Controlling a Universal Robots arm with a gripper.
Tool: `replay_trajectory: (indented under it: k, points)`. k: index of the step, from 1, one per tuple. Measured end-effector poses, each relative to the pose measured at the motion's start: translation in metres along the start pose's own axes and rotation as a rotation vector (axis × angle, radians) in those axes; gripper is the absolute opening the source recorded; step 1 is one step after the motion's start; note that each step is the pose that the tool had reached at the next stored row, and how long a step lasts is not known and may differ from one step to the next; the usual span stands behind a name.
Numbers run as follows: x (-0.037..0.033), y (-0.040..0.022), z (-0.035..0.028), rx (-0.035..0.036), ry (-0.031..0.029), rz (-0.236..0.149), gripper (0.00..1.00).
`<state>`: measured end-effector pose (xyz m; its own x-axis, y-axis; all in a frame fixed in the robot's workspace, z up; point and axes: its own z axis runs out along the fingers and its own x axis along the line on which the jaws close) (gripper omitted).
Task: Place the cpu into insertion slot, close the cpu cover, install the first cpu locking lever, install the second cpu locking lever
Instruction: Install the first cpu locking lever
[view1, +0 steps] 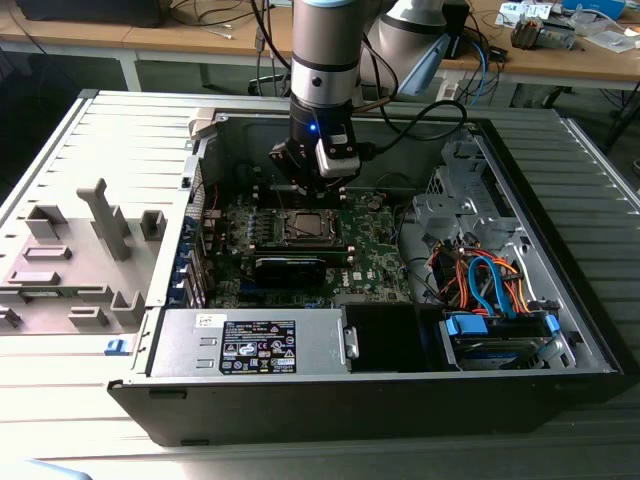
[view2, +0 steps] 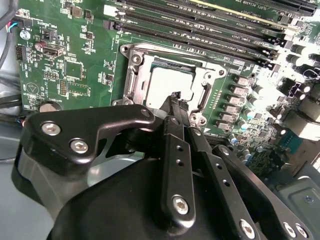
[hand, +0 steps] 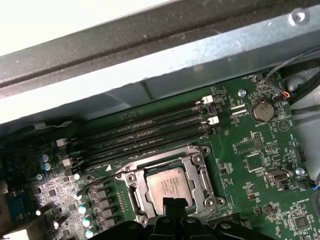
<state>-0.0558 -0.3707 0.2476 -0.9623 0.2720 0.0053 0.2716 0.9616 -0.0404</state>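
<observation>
The cpu (view2: 170, 86) is a flat square chip with a smooth, pale silver-grey metal top, and it lies seated in the insertion slot (view2: 131, 75), a square socket with a bright stamped-metal rim set into the glossy green circuit board (view2: 75, 45). In both wrist views the chip's top shows through the large square window of the cpu cover (hand: 202, 172), a thin silver frame lying flat around it with screw heads at its corners. Long black memory slots (hand: 145, 131) run in parallel rows beside the socket, and a round coin battery (hand: 261, 111) sits farther off on the board. The gripper (view2: 176, 97) is matte black metal with bolted linkage arms; its slim fingertips are pressed together with no gap visible between them, holding nothing, and they hover just above the near edge of the socket. In the exterior view the arm reaches down into the open grey computer case (view1: 560, 330), with the gripper (view1: 305, 190) over the socket (view1: 303, 227)
</observation>
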Motion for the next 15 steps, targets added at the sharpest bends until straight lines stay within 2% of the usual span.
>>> replay_trajectory:
  k: [15]
  points:
    - [0.0, 0.0, 0.0, 0.0002, -0.0021, -0.051, 0.11]
